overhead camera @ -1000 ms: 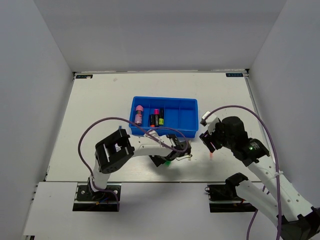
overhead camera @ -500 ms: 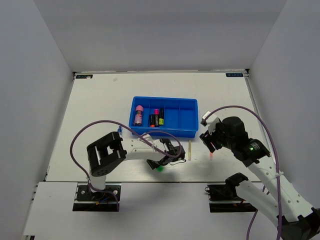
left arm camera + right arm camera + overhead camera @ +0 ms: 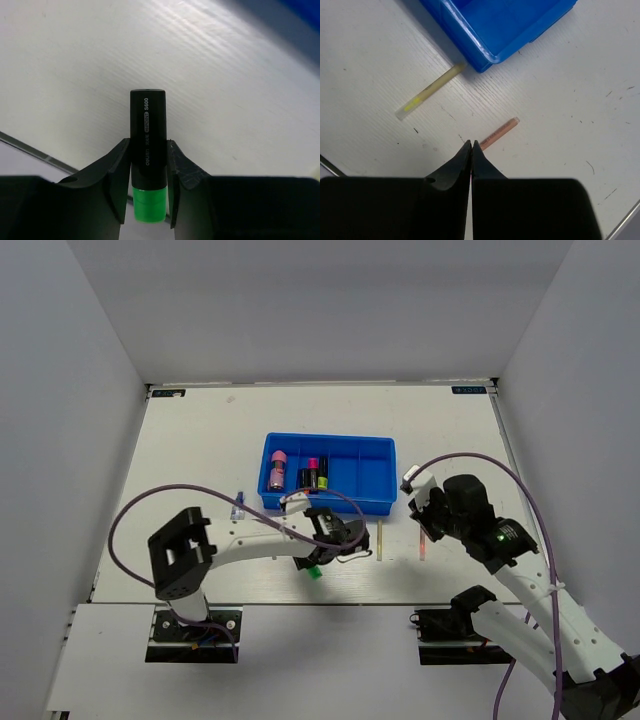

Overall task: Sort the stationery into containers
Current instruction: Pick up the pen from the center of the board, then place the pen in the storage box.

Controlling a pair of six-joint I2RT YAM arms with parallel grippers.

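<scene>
Left arm's elbow swung further left than half second back. Left gripper (image 3: 148,150) low over table (image 3: 190,450), white, fine-grained, scuffed. Matte black fingers (image 3: 120,170) clamp green highlighter (image 3: 148,115): smooth black cylinder, glossy green end toward wrist. Blue tray (image 3: 372,472), shiny plastic, just beyond; highlighters lie in its second compartment from left. Purple cable (image 3: 130,515) loops alongside. Pale stick (image 3: 427,91) on table, one end touching tray corner. Reddish stick (image 3: 497,133) beside it, apart. Right gripper (image 3: 471,145) pinched together, empty, tips at reddish stick's near end.
</scene>
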